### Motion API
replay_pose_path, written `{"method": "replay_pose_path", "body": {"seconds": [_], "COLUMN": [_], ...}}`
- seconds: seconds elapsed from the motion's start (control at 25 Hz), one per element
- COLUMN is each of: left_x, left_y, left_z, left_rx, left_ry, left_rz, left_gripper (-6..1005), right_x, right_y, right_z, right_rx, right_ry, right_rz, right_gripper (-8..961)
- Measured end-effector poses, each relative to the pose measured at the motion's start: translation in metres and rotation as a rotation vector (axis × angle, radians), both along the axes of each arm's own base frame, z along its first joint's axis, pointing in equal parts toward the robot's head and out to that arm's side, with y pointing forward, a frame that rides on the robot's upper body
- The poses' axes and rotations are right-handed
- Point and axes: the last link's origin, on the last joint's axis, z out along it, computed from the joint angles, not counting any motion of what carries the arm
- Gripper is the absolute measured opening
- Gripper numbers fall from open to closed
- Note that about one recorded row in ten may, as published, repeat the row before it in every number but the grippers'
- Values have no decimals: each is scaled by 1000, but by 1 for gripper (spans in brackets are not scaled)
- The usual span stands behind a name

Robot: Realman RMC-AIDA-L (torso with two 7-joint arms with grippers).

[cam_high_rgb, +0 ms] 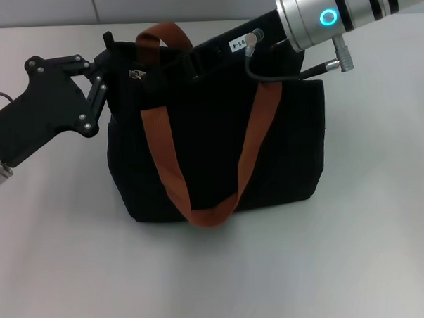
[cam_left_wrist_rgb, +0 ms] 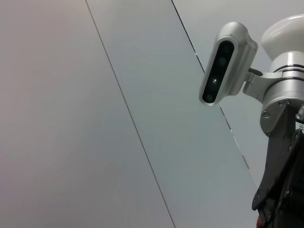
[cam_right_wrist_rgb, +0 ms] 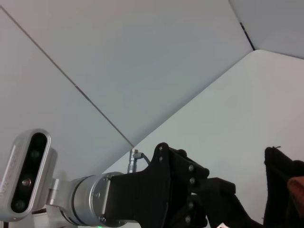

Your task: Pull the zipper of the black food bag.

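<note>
Head view shows the black food bag (cam_high_rgb: 219,152) standing on the white table (cam_high_rgb: 371,250), its rust-orange strap handles (cam_high_rgb: 171,168) draped down the front face. My left gripper (cam_high_rgb: 107,54) is at the bag's top left corner, its fingers pressed against the fabric edge there; whether they are pinched on the cloth or only resting against it I cannot tell. My right gripper (cam_high_rgb: 194,61) reaches in across the bag's top from the right, its black body lying along the zip line, and its fingertips are shut but lost against the black fabric, so I cannot tell whether they have anything. The zipper (cam_high_rgb: 135,75) shows as a small silver tab near the left end of the top edge, just beside my left fingers and a little short of where my right gripper ends. I judge this to be the grip-and-brace step: left steadying the corner, right shut at the tab. The next move calls for my right fingertips, already shut at that small tab, to draw it along the top edge toward the right while the left holds the bag from sliding.
</note>
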Motion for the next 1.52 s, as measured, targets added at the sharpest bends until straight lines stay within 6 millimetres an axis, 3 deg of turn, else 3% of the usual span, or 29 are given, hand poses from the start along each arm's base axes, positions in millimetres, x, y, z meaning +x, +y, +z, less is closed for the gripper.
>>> {"method": "replay_pose_path", "body": {"seconds": [1.52], "left_x": [1], "left_y": [-2], "left_z": [0], "left_rx": [2], "left_ry": [-8], "left_rz": [-11], "left_gripper": [89], "right_x": [-9], "right_y": [4], "right_z": [0], "right_rx": [8], "right_ry": [1], "right_rz": [-9], "right_gripper": [-1]}}
